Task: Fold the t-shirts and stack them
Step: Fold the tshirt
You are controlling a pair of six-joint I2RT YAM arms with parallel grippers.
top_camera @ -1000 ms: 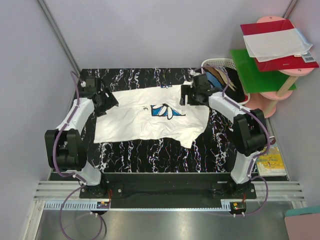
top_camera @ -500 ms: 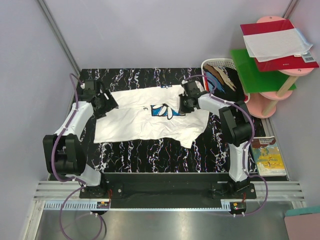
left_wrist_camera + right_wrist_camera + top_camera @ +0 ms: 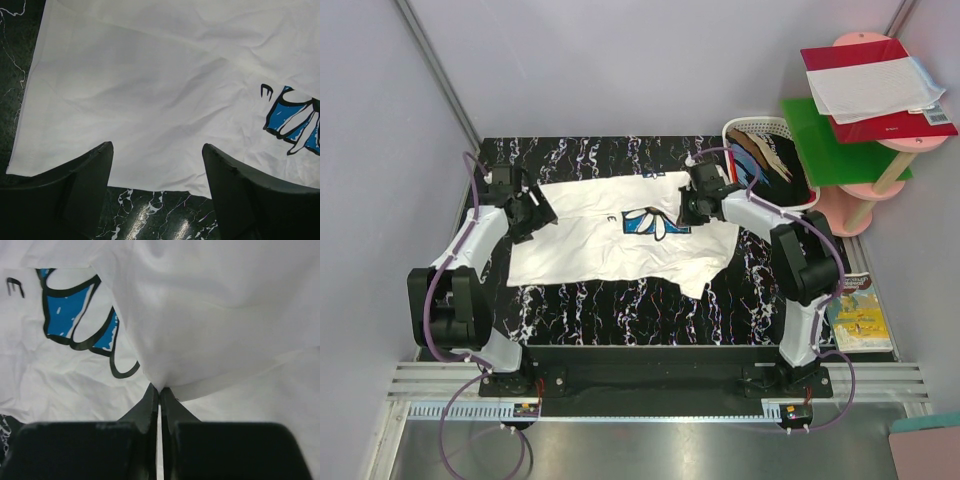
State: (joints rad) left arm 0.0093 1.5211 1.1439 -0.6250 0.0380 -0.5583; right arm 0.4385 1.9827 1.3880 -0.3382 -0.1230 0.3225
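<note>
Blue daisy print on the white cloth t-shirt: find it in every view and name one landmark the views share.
Top external: blue daisy print mid-table on the white cloth t-shirt, beside the right end effector.
Left wrist: at the right edge, cut off.
Right wrist: upper left, partly under a pinched fold.
Shared landmark: the black letter E beside the print.

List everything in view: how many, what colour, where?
table: one, black marbled, centre.
white t-shirt: one, white with blue print, spread on the table.
basket: one, white, by the table's far right corner.
other clothes: several, dark, blue, tan, in the basket.
folder: one, red, under a white sheet, on the pink stand.
green board: one, green, below the folder.
book: one, yellowish, right of the table.
left end effector: one, black, open over the shirt's edge.
right end effector: one, black, shut on a t-shirt fold.
</note>
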